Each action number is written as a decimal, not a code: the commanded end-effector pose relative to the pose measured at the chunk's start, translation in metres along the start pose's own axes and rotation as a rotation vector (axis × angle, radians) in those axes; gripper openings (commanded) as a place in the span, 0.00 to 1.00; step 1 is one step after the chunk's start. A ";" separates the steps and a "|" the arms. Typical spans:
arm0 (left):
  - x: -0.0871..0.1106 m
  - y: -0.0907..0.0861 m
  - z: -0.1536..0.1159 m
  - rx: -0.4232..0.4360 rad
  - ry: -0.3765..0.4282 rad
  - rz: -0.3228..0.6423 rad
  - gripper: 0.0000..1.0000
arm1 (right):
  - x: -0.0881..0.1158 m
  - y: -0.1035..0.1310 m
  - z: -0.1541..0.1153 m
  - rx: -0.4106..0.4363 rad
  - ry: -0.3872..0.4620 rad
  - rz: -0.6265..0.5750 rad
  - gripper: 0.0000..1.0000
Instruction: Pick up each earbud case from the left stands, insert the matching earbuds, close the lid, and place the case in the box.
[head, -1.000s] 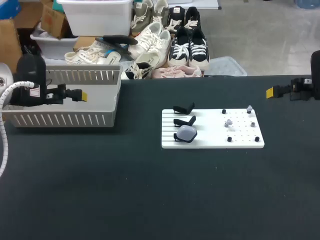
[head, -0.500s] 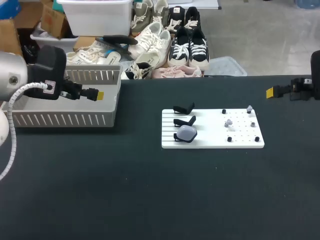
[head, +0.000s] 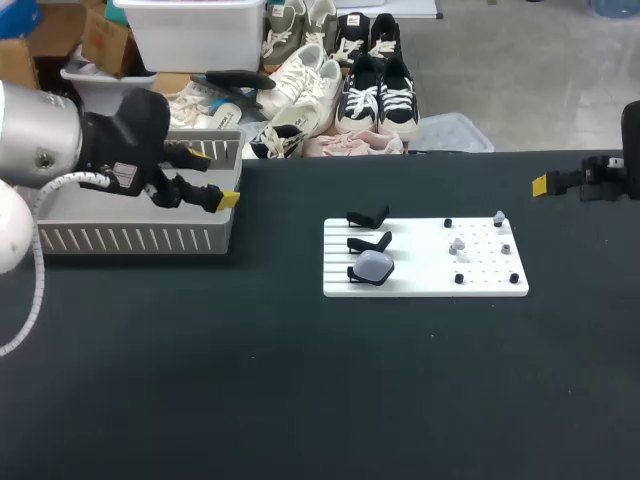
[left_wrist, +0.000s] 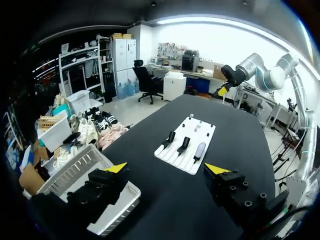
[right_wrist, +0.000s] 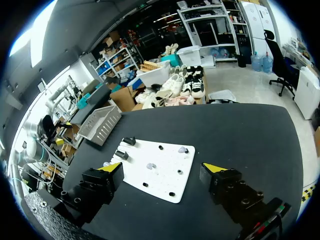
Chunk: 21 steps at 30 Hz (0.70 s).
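Observation:
A white board lies mid-table. Its left side has two empty black stands and a pale grey earbud case on the nearest stand. Small pale earbuds sit among black pegs on its right side. My left gripper hangs open and empty over the basket's right end, left of the board. In the left wrist view the left gripper has the board and case ahead of it. My right gripper is at the far right, and the right wrist view shows it open with the board ahead of it.
A grey slotted basket stands at the table's back left, also seen under my left gripper as a basket. The dark tabletop spreads wide in front of the board.
My left arm has swung to the right across the basket, toward the board, its gripper still open. The right arm has not moved.

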<state>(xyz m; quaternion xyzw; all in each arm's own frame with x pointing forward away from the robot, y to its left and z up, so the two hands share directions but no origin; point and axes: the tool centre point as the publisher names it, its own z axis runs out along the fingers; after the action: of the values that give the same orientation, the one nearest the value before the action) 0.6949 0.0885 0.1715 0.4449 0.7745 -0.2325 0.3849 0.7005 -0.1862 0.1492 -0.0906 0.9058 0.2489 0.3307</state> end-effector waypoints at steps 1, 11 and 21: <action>-0.001 -0.002 0.007 0.130 -0.022 0.038 1.00 | -0.001 -0.001 0.000 -0.003 0.002 -0.001 1.00; 0.005 -0.021 0.043 0.195 -0.004 0.150 1.00 | -0.001 -0.001 0.000 -0.003 0.002 -0.001 1.00; 0.013 -0.040 0.080 0.290 -0.025 0.227 1.00 | -0.001 -0.001 0.000 -0.003 0.002 -0.001 1.00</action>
<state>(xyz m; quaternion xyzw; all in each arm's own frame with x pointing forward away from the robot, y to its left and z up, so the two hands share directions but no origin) 0.6778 0.0264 0.1255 0.5705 0.6816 -0.2898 0.3549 0.7006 -0.1862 0.1492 -0.0906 0.9058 0.2489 0.3307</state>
